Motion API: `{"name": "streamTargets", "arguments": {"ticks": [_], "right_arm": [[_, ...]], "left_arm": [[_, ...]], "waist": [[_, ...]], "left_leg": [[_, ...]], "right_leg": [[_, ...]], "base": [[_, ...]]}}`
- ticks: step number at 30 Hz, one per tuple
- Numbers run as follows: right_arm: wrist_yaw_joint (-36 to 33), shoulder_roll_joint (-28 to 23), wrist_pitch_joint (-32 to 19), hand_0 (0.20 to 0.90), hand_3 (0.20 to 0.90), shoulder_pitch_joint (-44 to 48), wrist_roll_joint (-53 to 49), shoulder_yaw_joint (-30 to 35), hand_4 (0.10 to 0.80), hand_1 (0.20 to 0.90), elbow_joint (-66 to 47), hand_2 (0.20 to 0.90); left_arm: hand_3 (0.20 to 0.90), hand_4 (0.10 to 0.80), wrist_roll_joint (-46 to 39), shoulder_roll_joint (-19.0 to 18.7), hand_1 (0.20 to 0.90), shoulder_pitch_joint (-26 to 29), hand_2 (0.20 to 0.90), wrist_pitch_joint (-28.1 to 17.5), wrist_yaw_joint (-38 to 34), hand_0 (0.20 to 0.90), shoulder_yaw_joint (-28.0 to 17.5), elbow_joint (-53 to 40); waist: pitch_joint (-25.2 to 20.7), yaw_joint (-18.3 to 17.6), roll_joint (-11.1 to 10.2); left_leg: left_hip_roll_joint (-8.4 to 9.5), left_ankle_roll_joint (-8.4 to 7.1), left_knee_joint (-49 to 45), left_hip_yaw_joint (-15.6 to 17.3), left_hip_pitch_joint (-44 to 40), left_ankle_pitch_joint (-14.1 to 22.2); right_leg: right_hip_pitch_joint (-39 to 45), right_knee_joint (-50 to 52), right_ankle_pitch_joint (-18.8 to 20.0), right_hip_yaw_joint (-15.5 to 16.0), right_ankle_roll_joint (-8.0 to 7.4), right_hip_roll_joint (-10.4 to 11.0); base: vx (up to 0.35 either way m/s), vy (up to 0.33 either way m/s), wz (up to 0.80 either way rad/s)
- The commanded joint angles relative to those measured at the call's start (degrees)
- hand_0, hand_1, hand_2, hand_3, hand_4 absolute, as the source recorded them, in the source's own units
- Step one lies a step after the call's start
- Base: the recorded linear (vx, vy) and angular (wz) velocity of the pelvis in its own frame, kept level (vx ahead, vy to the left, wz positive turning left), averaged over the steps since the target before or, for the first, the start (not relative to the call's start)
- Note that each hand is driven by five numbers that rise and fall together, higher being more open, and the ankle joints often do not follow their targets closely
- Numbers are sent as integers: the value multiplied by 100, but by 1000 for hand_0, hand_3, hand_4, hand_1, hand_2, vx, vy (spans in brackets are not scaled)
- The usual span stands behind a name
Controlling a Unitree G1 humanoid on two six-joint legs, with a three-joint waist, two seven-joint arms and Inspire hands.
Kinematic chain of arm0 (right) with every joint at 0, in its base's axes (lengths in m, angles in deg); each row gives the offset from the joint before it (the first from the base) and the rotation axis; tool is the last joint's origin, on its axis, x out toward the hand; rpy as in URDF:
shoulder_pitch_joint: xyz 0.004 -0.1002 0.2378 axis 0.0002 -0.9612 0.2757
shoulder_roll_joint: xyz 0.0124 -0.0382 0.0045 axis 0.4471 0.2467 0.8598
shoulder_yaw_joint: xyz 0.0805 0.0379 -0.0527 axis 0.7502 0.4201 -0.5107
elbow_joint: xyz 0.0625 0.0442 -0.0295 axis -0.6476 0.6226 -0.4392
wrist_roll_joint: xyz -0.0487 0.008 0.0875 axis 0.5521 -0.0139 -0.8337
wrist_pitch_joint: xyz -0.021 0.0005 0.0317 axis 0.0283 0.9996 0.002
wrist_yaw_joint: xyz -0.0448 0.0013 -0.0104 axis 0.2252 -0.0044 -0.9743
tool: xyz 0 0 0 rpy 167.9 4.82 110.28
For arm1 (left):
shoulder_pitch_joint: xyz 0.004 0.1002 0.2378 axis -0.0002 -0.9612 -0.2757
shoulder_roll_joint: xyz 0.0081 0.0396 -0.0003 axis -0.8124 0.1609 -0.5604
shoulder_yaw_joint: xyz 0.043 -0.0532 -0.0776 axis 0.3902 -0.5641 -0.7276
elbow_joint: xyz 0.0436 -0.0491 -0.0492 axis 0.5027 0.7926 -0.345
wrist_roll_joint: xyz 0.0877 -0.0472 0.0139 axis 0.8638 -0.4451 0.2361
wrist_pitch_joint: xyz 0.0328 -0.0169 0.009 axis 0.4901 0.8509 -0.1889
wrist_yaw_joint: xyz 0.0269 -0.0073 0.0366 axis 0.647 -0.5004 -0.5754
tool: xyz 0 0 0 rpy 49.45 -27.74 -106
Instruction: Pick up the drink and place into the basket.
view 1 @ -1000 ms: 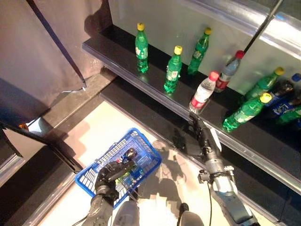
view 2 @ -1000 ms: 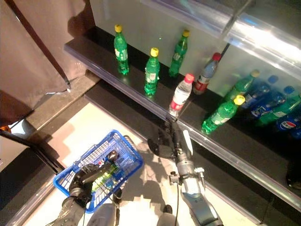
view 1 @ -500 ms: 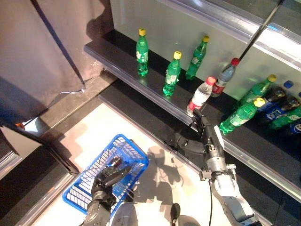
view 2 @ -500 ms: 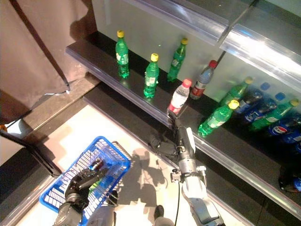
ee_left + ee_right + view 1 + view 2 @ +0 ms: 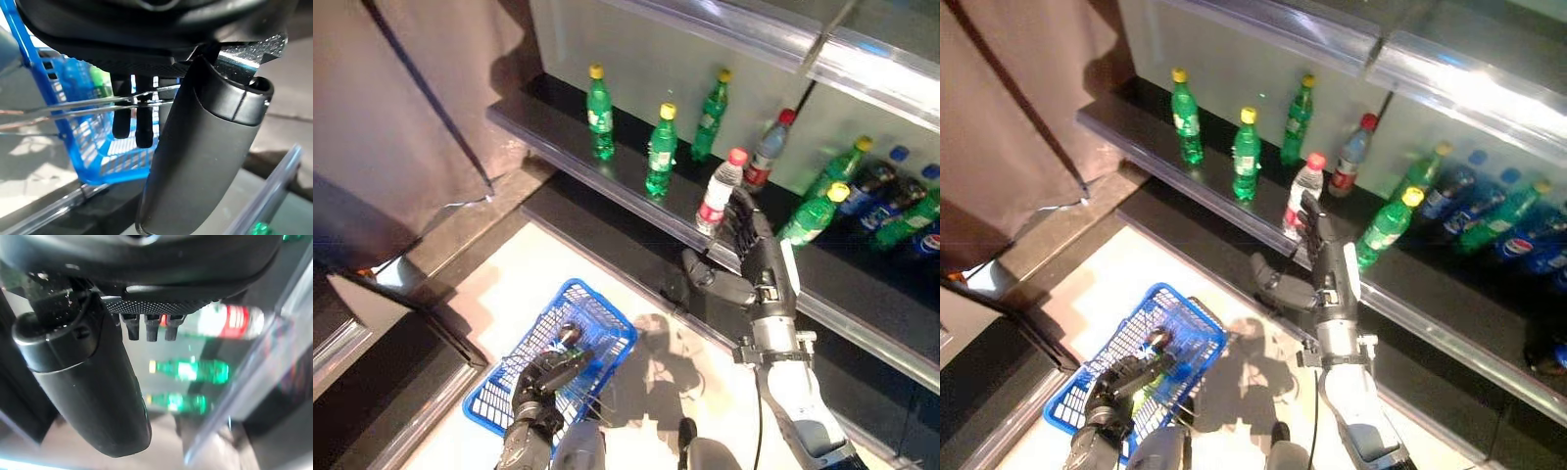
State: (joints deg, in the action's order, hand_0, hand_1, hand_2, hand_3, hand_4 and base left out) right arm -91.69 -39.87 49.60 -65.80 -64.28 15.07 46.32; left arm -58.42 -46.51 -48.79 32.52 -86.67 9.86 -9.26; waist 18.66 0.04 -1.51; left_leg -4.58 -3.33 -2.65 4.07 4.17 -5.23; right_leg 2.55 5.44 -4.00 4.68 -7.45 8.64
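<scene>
The right hand (image 5: 751, 257) has risen from below the shelf edge, fingers spread open just beside the red-capped clear water bottle (image 5: 719, 194). The left hand (image 5: 540, 380), curled around its wire handle, still carries the blue plastic basket (image 5: 605, 311).

Right hand (image 5: 751, 257) risen to water bottle (image 5: 716, 195), thumb spread.

Right hand (image 5: 752, 257): raised on an extended arm, fingers straight and together, thumb spread wide to the side, holding nothing. Left hand (image 5: 546, 377): low, arm bent, fingers curled over a thin wire handle (image 5: 73, 105).
</scene>
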Motion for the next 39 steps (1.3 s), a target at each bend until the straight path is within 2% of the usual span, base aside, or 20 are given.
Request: {"name": "streamTargets", "arguments": {"ticks": [1,5,19,25,37,39], "right_arm": [[-738,-3,-827,900,900,486,264,322,800,900,-541,900],[-1248,190,-828,900,900,560,556,336,800,900,-581,900],[-1248,270,-521,900,900,1419,512,212,800,900,-105,900],[-1557,378,-480,900,900,1934,514,205,800,900,163,900],[-3258,594,-298,900,900,2693,898,601,800,900,706,900],[-3744,560,-158,900,900,2871,774,748,800,900,841,900]], "left_arm": [[200,100,507,-164,300,641,300,-1430,316,300,66,-1192],[200,100,509,-159,300,718,300,-1469,329,300,110,-1170],[200,100,580,-355,300,1064,300,-1320,379,300,265,-1361],[200,100,601,-448,300,1346,300,-1259,380,300,291,-1337],[200,100,614,-550,300,1599,300,-1200,333,300,333,-1326],[200,100,607,-579,300,1654,300,-1190,315,300,335,-1338]], "waist": [[-563,98,127],[-424,112,181],[253,434,140],[539,570,117],[804,682,152],[873,692,173]], "left_leg": [[-333,-82,-106,-265,151,-135],[-213,-40,-105,-283,168,-70],[-34,-21,-311,-536,739,-149],[43,-8,-343,-667,962,-201],[77,-12,-391,-700,1188,-195],[67,-16,-392,-692,1224,-190]], "right_leg": [[-81,-357,601,235,521,-229],[-96,-481,711,220,467,-147],[-226,-621,848,335,458,-121],[-271,-691,899,342,456,-126],[-350,-759,930,395,478,-98],[-385,-771,935,398,485,-85]], "base": [[-19,138,3],[-12,64,1],[-40,-31,9],[-19,-48,10],[0,-27,5],[9,-15,-1]]}}
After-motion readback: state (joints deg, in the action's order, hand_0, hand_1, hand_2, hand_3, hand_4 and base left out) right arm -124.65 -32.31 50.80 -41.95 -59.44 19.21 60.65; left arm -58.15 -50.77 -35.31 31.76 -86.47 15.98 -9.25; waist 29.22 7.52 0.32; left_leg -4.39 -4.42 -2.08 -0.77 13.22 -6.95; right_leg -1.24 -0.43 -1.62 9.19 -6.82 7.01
